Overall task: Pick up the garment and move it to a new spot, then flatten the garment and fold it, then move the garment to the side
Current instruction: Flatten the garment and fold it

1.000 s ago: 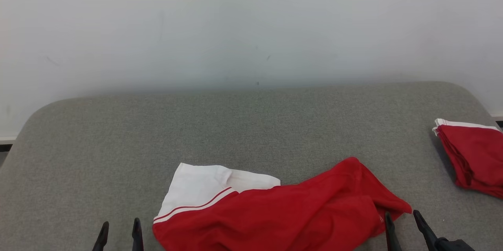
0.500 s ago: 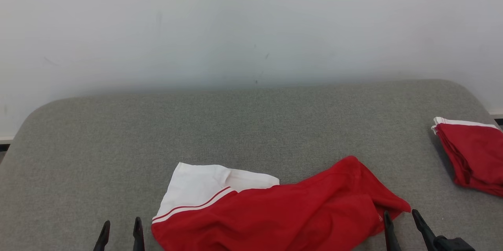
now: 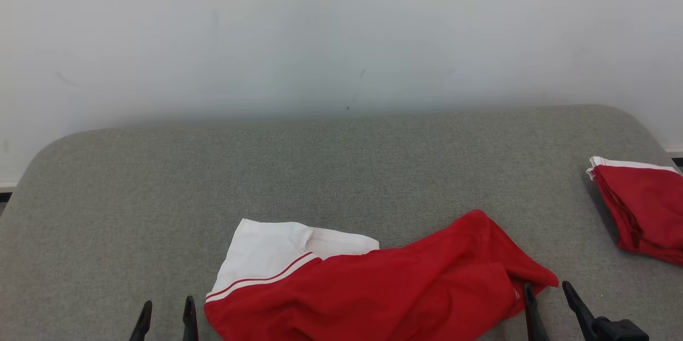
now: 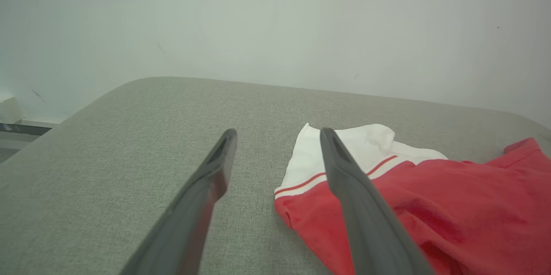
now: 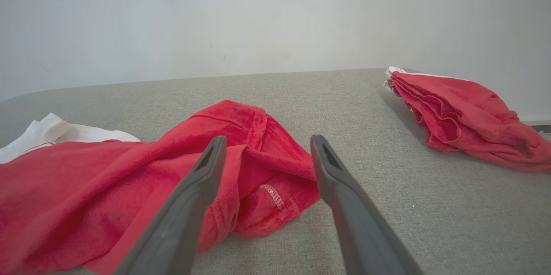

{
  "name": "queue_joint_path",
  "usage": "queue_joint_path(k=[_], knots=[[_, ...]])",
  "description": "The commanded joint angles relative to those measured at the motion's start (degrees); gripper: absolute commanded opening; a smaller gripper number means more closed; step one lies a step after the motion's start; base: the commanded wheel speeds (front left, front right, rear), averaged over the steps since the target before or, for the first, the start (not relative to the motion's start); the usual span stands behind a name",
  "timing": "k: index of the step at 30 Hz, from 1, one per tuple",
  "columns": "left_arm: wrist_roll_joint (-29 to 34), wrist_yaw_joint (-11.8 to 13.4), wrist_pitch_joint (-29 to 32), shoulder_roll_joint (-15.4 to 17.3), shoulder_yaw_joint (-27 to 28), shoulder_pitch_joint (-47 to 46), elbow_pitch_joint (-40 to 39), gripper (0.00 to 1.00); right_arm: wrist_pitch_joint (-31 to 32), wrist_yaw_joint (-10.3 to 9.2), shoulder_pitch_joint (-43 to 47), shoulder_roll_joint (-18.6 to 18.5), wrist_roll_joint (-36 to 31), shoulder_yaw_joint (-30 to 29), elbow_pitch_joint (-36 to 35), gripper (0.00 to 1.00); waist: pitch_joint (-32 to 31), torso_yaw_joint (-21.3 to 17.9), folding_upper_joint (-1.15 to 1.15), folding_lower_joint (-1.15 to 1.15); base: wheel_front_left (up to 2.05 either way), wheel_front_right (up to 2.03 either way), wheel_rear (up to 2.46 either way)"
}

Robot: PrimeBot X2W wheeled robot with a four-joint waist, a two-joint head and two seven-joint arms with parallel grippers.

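Note:
The garment [image 3: 373, 287] is red with a white band and thin red stripes, and lies crumpled at the front middle of the grey padded table [image 3: 320, 170]. My left gripper [image 3: 167, 306] stands open just left of the garment's white end, with nothing between its fingers. In the left wrist view the left gripper [image 4: 277, 133] points past the white band of the garment [image 4: 452, 206]. My right gripper [image 3: 547, 290] is open at the garment's right tip. In the right wrist view the right gripper [image 5: 267, 139] hovers over the bunched red hem of the garment [image 5: 107, 189], holding nothing.
A second red garment with a white edge [image 3: 640, 207] lies folded at the table's right side, and the right wrist view has this folded pile [image 5: 456, 111] at its upper right. A pale wall [image 3: 341, 37] stands behind the table. The table's far corners are rounded.
The head view has shifted slightly, so the table's far edge sits a little higher in the picture. The garment lies as before and both grippers stay open in place.

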Motion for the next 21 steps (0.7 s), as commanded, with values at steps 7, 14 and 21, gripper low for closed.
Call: queue_joint_path(k=[7, 14, 21], knots=[[-0.8, 0.0, -0.2, -0.1, -0.4, -0.5, 0.4, 1.00, 0.8, -0.15, -1.2, -1.1, 0.7, -0.2, -0.9, 1.00, 0.8, -0.2, 0.00, 0.00, 0.00, 0.00, 0.00], [-0.5, -0.1, -0.2, 0.2, -2.8, -6.1, 6.0, 1.00, 4.5, -0.15, -6.2, -3.4, 2.2, 2.1, -1.5, 1.00, 2.6, -0.5, 0.00, 0.00, 0.00, 0.00, 0.00], [-1.3, 0.0, 3.4, 1.6, -5.5, -19.5, 19.2, 1.00, 19.1, -0.15, -15.2, -6.4, 6.7, 6.9, 2.6, 1.00, 5.7, -1.8, 0.00, 0.00, 0.00, 0.00, 0.00]])
